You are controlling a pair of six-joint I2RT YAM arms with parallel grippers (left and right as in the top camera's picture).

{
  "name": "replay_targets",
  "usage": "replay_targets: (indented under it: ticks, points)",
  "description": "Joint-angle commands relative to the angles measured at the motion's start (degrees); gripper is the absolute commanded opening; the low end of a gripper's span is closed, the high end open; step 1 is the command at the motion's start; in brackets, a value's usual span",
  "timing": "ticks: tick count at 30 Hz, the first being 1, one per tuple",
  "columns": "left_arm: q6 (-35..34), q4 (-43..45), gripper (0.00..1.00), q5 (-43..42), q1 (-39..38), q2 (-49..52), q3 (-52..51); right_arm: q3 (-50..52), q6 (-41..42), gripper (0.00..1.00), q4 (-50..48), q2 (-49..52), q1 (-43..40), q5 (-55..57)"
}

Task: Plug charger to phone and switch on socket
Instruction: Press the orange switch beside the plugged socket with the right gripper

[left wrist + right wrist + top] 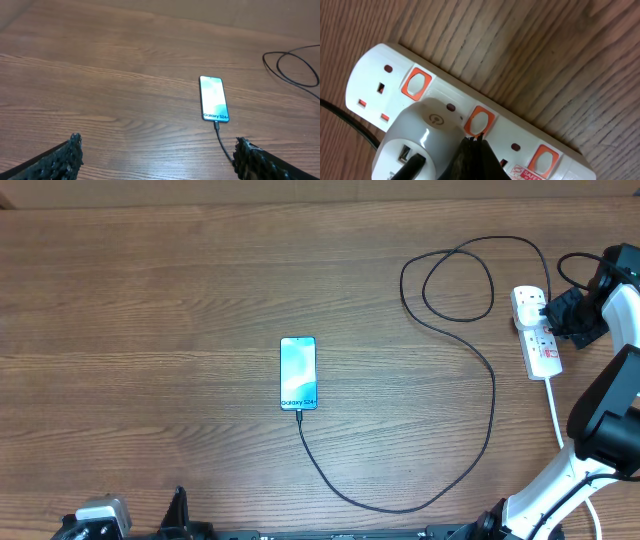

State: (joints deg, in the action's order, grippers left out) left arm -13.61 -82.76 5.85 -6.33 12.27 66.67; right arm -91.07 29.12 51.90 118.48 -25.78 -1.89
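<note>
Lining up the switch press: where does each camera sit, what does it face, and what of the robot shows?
Overhead: above the table, looking down at phone, charger and socket; right arm at the right edge.
Left wrist: raised, looking across the table at the phone; left gripper open, fingers in the bottom corners.
Right wrist: close above the socket's red switches; right gripper shut by the middle one.
Shared: overhead and left wrist both show the phone.

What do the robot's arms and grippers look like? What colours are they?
The right arm has smooth white tube sections joined by chunky black joints. The left gripper has two black fingers with a rough, bumpy surface. The right gripper ends in a dark, narrow tip. No markings show.
</note>
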Motion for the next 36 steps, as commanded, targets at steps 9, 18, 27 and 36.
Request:
replay_targets:
  ticks: [9, 18, 27, 36]
  points:
    - [-1.01, 0.04, 1.00, 0.55, 0.33, -0.46, -0.15, -1.66, -0.74, 0.04, -1.09, 2.58, 0.35, -0.39]
    - [-1.01, 0.04, 1.00, 0.55, 0.33, -0.46, -0.15, -1.66, -2.69, 0.04, -0.85, 6.34, 3.85, -1.25]
    - [-1.01, 0.04, 1.00, 0.55, 0.33, -0.46, -0.15, -1.68, -4.98, 0.05, 0.46, 6.34, 5.18, -1.27]
    - [-1.01, 0.04, 1.00, 0.55, 0.33, -0.72, -0.15, -6.49, -5.25, 0.04, 8.83, 5.97, 5.05, -0.09]
